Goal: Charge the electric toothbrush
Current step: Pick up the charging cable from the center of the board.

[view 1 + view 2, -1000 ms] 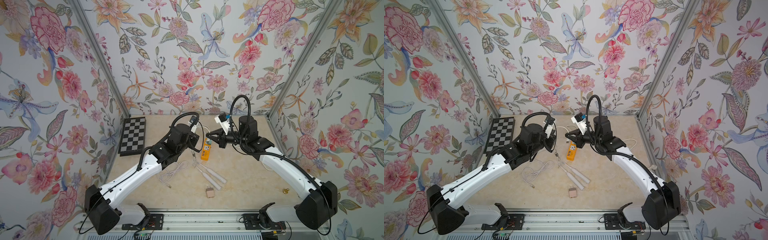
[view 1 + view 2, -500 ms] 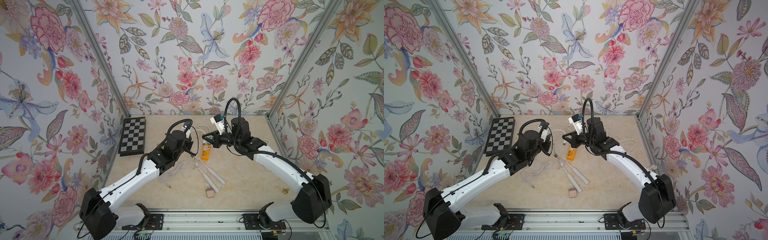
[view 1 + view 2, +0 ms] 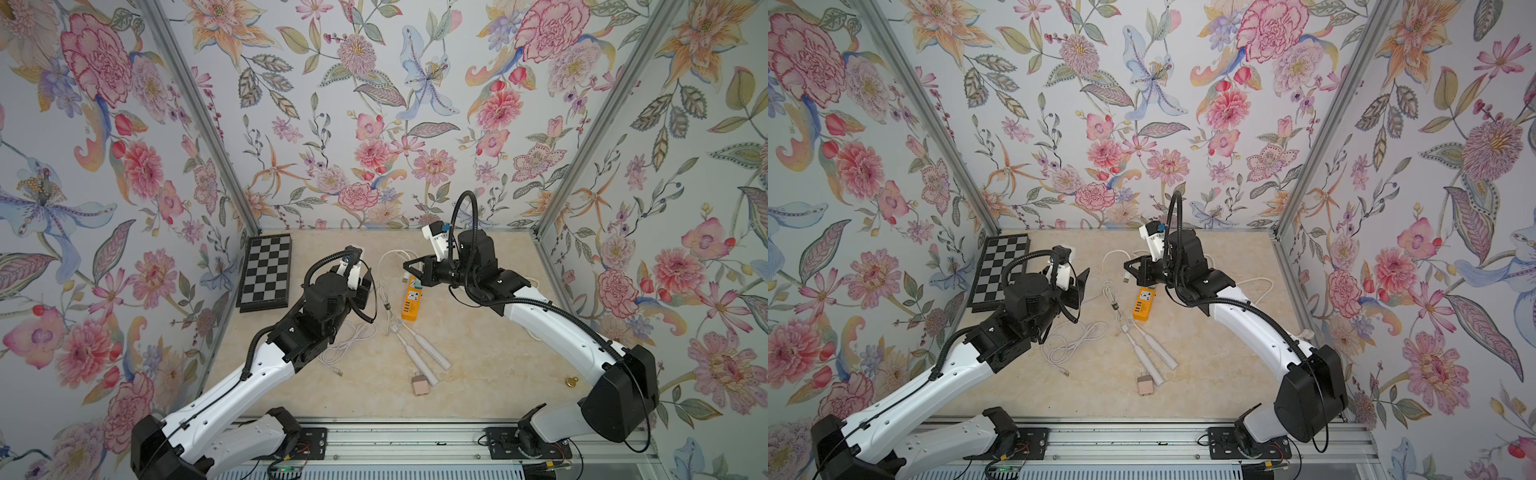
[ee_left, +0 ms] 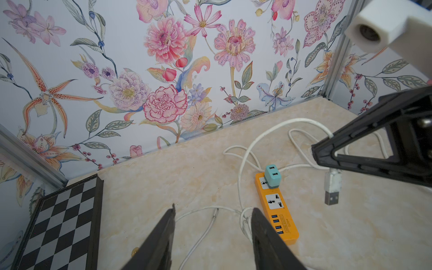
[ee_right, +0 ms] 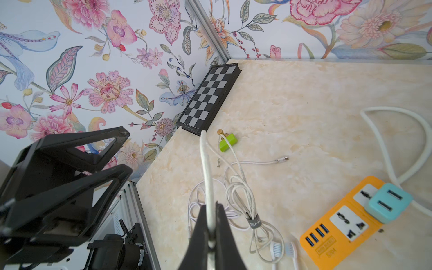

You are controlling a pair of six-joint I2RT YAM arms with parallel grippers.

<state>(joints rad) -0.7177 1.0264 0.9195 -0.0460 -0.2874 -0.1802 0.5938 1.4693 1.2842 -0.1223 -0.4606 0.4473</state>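
Tabletop (image 3: 490, 374) in a pale marble pattern carried everything, with flowered walls on three sides. Two arms reached in from the near edge, the left arm (image 3: 232, 386) and the right arm (image 3: 552, 328), both bent toward the middle of the far half. A folded chessboard (image 3: 266, 272) lay flat in the far left corner.

An orange power strip (image 3: 410, 301) lay near the centre, with a teal adapter (image 4: 272, 176) plugged into its far end. Two white toothbrushes (image 3: 419, 353) lay side by side just on the near side of the strip, heads toward it and handles slanting toward the near right. A loose coil of white cord (image 3: 349, 340) lay to their left, beside the left arm.

The right gripper (image 5: 211, 208) was pressed together on a thin white cable (image 5: 207, 163), and the cable's USB plug (image 4: 332, 190) hung down from the tips close to the far end of the strip. The left gripper (image 4: 212, 209) stood left of the strip above the table, its jaws spread and holding nothing.

A small pink plug (image 3: 419, 386) lay at the near end of the toothbrush handles. A tiny brass piece (image 3: 572, 381) sat near the right wall.
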